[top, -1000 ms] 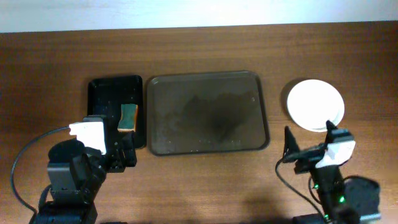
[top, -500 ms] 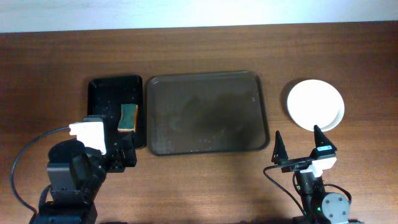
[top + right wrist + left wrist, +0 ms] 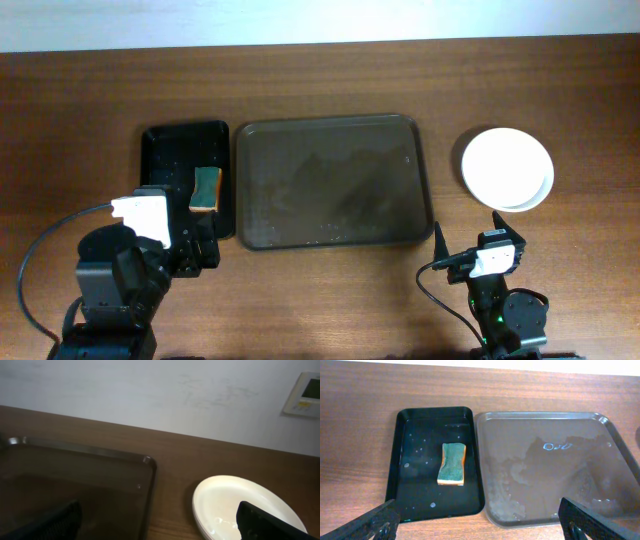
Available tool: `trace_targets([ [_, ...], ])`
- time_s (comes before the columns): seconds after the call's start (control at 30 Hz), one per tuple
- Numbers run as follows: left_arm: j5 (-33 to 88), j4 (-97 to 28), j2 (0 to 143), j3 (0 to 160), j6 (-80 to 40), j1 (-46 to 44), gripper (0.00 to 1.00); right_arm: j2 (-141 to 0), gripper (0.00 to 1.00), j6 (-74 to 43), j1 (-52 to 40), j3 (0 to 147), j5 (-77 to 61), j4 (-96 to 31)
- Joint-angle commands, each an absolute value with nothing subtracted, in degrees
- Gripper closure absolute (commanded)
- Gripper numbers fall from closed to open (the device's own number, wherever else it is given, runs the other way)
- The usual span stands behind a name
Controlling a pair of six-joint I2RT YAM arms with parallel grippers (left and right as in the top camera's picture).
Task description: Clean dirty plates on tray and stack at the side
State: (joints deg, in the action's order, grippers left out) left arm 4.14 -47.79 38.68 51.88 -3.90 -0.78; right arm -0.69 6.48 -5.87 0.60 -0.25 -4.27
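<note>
I note that the right end effector [image 3: 468, 232] has drawn back toward the near edge of the desk [image 3: 320, 80] since the earlier frames. The left end effector [image 3: 477, 505] has not moved. Both have their fingers wide apart and hold nothing. The tray [image 3: 425, 180] lies ahead and left of the right end effector, with its long axis running left to right. It is dark brown with wet streaks. The plate [image 3: 507, 168], white and clean-looking, sits just ahead and right of it.
</note>
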Motion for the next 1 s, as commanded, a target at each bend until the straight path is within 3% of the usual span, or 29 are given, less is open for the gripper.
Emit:
trace_targets([
  [0.0,4.75,-47.86,38.54,51.42,-3.38,-0.47,0.01,-0.19,0.01,7.07,-5.50,0.32,-0.80,-4.56],
  [0.97,4.75,-48.71,38.54,51.40,-3.38,-0.47,0.01,-0.21,0.01,7.07,-5.50,0.32,-0.80,-4.56],
])
